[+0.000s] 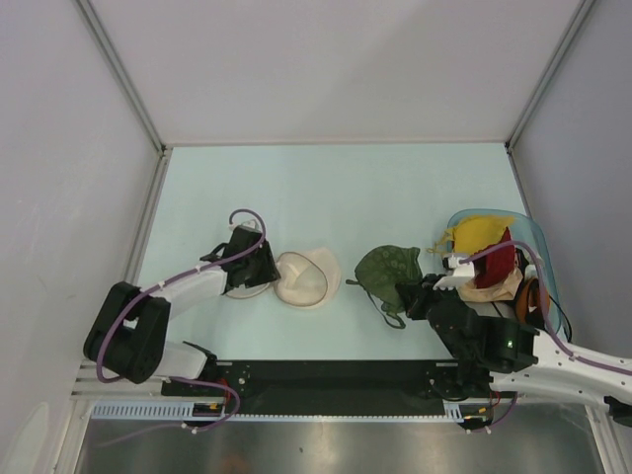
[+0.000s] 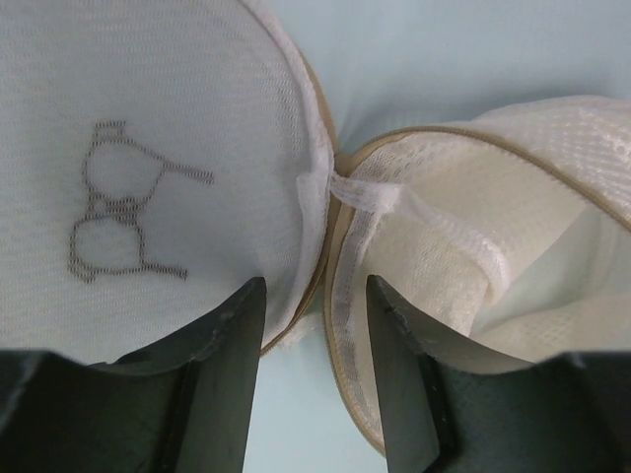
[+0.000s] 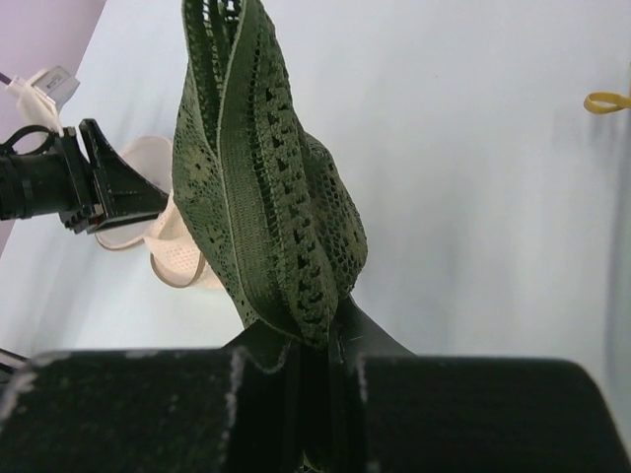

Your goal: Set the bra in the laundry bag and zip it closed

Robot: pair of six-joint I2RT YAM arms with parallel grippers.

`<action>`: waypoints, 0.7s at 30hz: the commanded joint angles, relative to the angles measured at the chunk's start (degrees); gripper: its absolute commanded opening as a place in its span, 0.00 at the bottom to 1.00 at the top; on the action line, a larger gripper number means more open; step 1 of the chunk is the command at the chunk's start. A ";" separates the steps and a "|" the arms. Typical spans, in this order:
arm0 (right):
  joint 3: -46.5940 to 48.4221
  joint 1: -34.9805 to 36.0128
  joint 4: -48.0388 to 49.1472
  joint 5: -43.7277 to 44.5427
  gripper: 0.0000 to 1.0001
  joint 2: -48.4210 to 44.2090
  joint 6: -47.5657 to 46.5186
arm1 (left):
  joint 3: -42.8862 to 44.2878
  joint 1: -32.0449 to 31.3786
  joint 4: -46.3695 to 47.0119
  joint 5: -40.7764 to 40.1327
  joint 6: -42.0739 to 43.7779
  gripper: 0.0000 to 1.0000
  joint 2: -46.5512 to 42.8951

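The laundry bag (image 1: 306,278) lies open on the table left of centre, a cream-white mesh clamshell with both halves spread. My left gripper (image 1: 269,269) is at its left side, open. Its jaws straddle the two rims beside the hinge (image 2: 340,187), with bare table showing between them; the left half (image 2: 148,168) carries a stitched outline. The dark olive-green lace bra (image 1: 388,272) hangs right of the bag, and my right gripper (image 1: 413,294) is shut on its lower edge. In the right wrist view the bra (image 3: 261,187) rises from the closed jaws of my right gripper (image 3: 314,345), with the bag (image 3: 177,256) beyond.
A translucent blue tub (image 1: 533,247) at the right edge holds a yellow garment (image 1: 479,232), a red one (image 1: 499,262) and more cloth. A yellow strap loop (image 3: 606,101) hangs out over the tub's rim. Grey walls with metal posts enclose the pale blue table (image 1: 326,188).
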 commanded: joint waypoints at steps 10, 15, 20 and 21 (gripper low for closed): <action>6.03 -1.01 12.26 -7.88 0.00 7.26 -10.94 | 1.55 0.35 4.13 -0.93 -1.19 0.01 6.05; 11.65 -2.06 16.05 -14.40 0.00 14.98 -15.08 | 2.88 -1.41 -2.28 -5.59 -0.05 0.00 -0.18; 17.28 -2.24 17.37 -19.24 0.00 21.50 -17.28 | 2.70 -3.52 -6.24 -5.51 -1.10 0.00 -11.69; 18.94 -2.33 17.72 -20.46 0.00 23.60 -17.54 | 2.26 -4.04 -7.21 -5.25 -1.19 0.00 -13.27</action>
